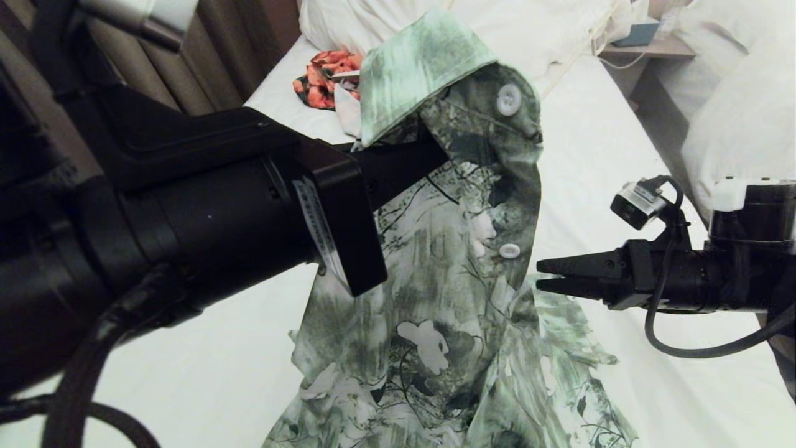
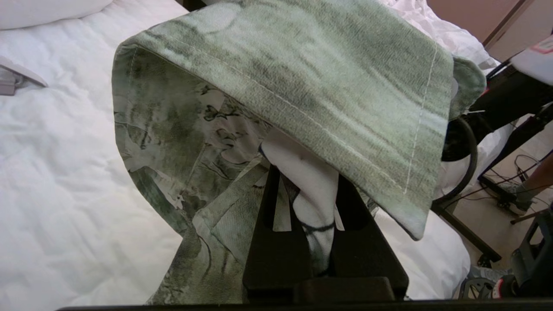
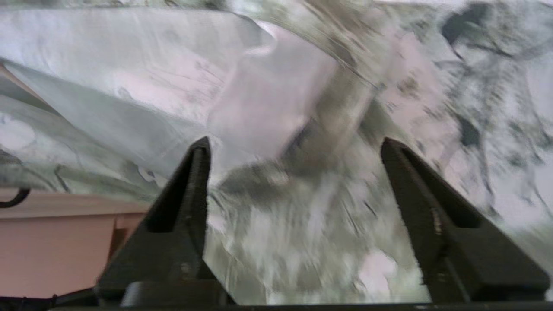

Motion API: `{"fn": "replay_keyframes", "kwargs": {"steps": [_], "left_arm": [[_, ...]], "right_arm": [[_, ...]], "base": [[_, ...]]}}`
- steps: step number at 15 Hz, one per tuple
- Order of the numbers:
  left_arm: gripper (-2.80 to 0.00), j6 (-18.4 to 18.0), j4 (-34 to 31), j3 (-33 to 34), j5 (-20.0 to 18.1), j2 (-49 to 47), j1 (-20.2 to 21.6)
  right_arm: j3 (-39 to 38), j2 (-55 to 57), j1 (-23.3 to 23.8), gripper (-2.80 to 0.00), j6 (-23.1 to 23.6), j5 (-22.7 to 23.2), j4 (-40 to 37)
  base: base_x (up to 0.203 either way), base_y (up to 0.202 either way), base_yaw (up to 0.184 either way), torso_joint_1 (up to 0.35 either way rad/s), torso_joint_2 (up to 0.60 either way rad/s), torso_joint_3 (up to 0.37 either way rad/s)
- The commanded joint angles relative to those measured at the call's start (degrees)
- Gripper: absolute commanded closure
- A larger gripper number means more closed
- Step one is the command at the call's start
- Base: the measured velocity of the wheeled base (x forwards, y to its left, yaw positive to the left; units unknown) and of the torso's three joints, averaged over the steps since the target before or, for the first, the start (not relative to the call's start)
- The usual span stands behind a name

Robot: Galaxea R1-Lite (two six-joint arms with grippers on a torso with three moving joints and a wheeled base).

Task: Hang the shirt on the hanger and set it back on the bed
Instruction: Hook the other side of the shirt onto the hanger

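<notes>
Head view shows the shirt (image 1: 460,249) hanging lengthwise above the bed (image 1: 597,162), collar up and hem down on the sheet, pinched near the collar by the left gripper (image 1: 429,163), while the right gripper (image 1: 542,276) points at its button edge with fingers spread.

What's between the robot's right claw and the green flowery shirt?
Nothing: the head view shows only bare white bed sheet behind the small gap between the right gripper and the shirt.
</notes>
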State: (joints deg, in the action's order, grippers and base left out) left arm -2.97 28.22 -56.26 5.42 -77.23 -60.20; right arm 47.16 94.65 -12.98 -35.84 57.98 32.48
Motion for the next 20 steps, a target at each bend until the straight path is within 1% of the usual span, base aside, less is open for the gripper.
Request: {"fn": "replay_keyframes", "kwargs": {"steps": [1, 2, 4, 5, 9, 12, 16, 20], "left_arm": [[0.0, -0.01, 0.25, 0.01, 0.03, -0.03, -0.01], [0.0, -0.01, 0.17, 0.01, 0.03, 0.17, 0.08], [0.0, -0.01, 0.17, -0.17, 0.03, 0.41, 0.08], [0.0, -0.01, 0.17, -0.17, 0.03, 0.41, 0.08], [0.0, -0.01, 0.17, -0.17, 0.03, 0.4, 0.08], [0.0, -0.01, 0.17, -0.25, 0.03, 0.32, 0.08], [0.0, -0.01, 0.17, -0.17, 0.03, 0.24, 0.08], [0.0, -0.01, 0.17, -0.19, 0.03, 0.32, 0.08]], "right_arm": [[-0.14, 2.13, -1.16, -2.8, -0.98, 0.18, 2.12], [-0.14, 2.86, -1.63, -2.8, -1.75, -0.96, 3.06], [0.01, 4.24, -2.59, -2.8, -2.88, -4.7, 4.13], [0.11, 4.73, -2.8, -2.8, -3.73, -5.3, 5.07], [0.62, 6.39, -4.31, -2.8, -7.72, -5.59, 10.44], [1.64, 6.69, -5.21, -2.8, -9.68, -5.68, 11.47], [2.75, 7.13, -6.23, -2.8, -9.86, -7.09, 11.47], [2.76, 7.22, -6.98, -2.8, -9.95, -7.27, 11.47]], "base": [[0.0, 0.0, 0.0, 0.0, 0.0, 0.0], [0.0, 0.0, 0.0, 0.0, 0.0, 0.0], [0.0, 0.0, 0.0, 0.0, 0.0, 0.0], [0.0, 0.0, 0.0, 0.0, 0.0, 0.0], [0.0, 0.0, 0.0, 0.0, 0.0, 0.0], [0.0, 0.0, 0.0, 0.0, 0.0, 0.0], [0.0, 0.0, 0.0, 0.0, 0.0, 0.0], [0.0, 0.0, 0.0, 0.0, 0.0, 0.0]]}}
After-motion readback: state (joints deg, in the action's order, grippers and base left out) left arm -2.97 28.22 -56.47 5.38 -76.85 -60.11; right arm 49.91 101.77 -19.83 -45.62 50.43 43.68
